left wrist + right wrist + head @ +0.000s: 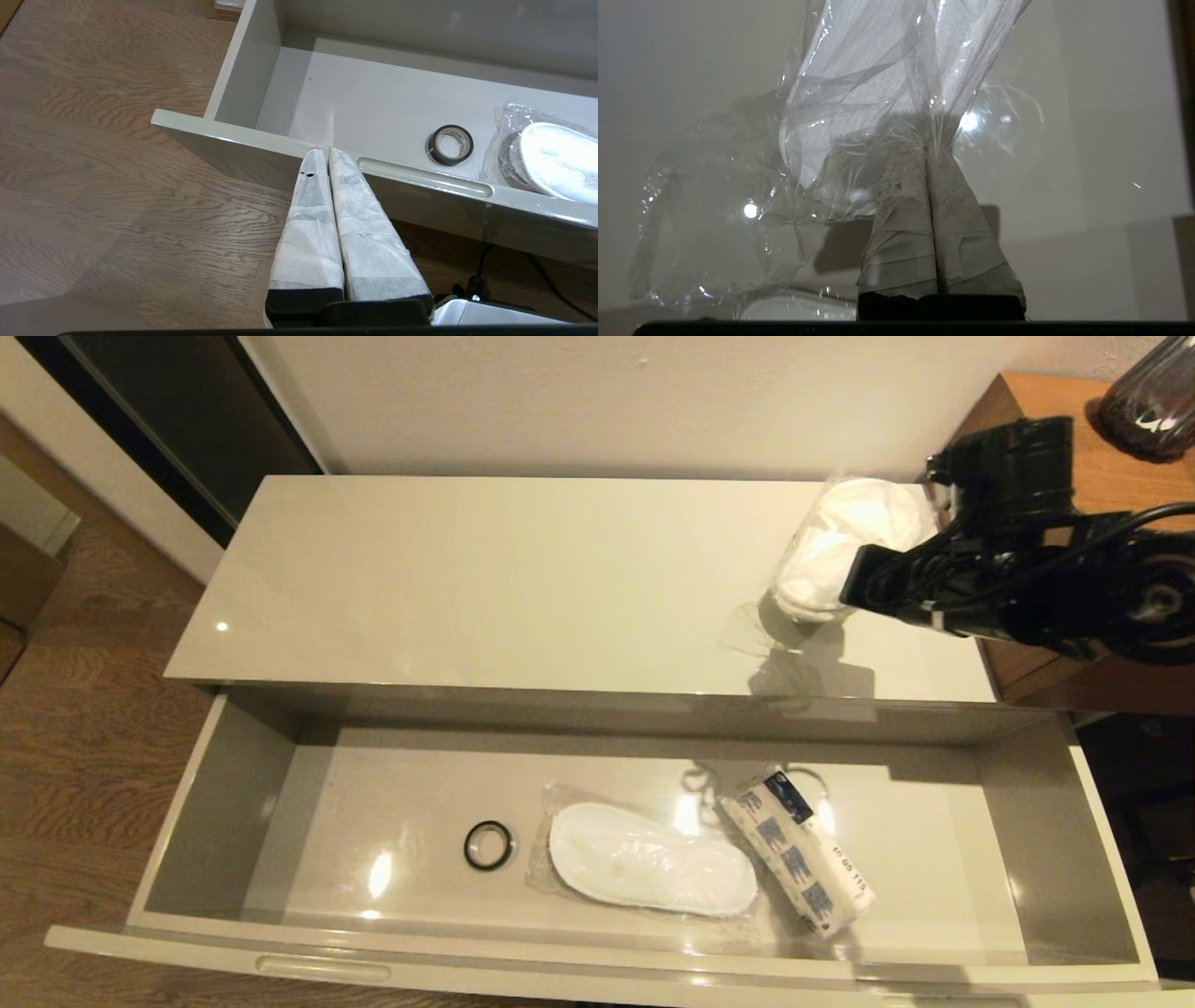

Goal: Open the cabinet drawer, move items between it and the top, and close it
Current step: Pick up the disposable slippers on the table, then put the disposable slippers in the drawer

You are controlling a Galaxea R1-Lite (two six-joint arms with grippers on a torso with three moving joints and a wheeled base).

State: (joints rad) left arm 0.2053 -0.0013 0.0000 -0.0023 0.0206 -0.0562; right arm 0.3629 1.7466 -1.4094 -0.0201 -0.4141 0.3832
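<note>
Right gripper (927, 151) clamped on plastic wrap of slippers (845, 546), over top (523, 588) at 2 o'clock end. Left gripper (322, 151) pressed together, tips at front rim of open drawer (224, 784), beside handle slot (423, 176). Inside drawer: ring (488, 846) at 9 o'clock, second slippers (649, 873) centre, packet (803, 861) at 3 o'clock, touching slippers' wrap.

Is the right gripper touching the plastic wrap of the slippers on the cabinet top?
Touching. The right wrist view shows the right gripper shut, its fingers pinching the clear plastic wrap of the slippers.
</note>
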